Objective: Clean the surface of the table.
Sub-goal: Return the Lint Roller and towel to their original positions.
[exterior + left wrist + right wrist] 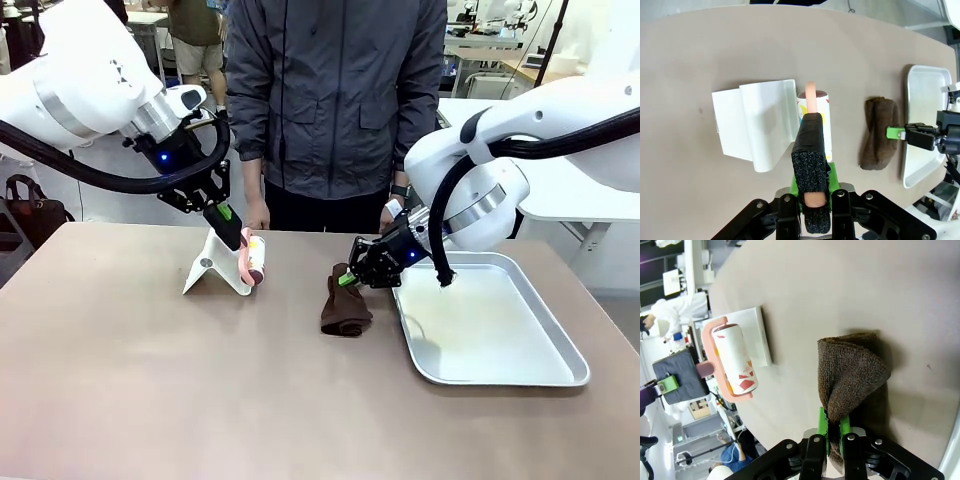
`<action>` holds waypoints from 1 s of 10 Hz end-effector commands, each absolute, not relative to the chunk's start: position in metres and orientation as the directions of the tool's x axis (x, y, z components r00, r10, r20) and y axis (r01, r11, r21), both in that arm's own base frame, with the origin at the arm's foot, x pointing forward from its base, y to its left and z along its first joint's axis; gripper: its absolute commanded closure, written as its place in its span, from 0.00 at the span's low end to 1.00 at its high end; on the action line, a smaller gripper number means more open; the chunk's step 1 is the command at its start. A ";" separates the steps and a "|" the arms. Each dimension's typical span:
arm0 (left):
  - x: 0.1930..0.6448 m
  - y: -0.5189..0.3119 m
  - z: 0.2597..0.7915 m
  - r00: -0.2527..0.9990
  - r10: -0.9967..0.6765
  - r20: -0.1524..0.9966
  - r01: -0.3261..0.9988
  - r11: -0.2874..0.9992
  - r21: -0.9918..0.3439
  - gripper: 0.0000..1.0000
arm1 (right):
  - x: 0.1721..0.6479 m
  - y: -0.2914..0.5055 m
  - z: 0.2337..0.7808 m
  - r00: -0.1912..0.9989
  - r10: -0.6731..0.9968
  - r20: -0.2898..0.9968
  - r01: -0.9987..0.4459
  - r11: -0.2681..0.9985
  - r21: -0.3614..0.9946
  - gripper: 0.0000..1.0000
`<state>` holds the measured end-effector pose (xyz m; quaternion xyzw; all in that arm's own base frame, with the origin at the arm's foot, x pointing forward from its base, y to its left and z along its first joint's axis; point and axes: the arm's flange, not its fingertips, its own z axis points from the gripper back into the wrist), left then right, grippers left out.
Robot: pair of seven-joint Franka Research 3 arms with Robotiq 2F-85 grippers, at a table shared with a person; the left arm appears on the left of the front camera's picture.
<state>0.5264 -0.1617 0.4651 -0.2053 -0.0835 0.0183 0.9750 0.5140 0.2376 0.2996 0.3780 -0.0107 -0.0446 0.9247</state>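
L→R: left gripper (228,228) clamped on lint roller (255,258) handle by white stand (210,268); right gripper (350,277) pinching soft, limp brown cloth (345,305) at top fold; tray (555,340) far right; table (150,400), rigid, smooth, spans underneath—wipe, don't grip.

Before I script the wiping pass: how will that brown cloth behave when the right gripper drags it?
Likely floppy: the brown cloth droops in folds from the right gripper, shut on one edge. It probably bunches rather than slides flat on the matte table. Looks light.
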 end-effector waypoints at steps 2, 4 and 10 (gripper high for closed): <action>0.538 -0.167 0.464 0.985 0.103 0.138 -0.043 0.922 -0.384 0.78 | 0.518 0.244 0.300 0.995 -0.096 -0.032 0.091 0.713 0.696 0.90; 0.544 -0.162 0.461 0.987 0.098 0.125 -0.041 0.916 -0.400 0.78 | 0.518 0.243 0.299 0.995 -0.097 -0.039 0.096 0.706 0.702 0.90; 0.557 -0.154 0.444 0.992 0.083 0.099 -0.045 0.938 -0.343 0.78 | 0.518 0.244 0.296 0.995 -0.087 -0.055 0.101 0.703 0.704 0.90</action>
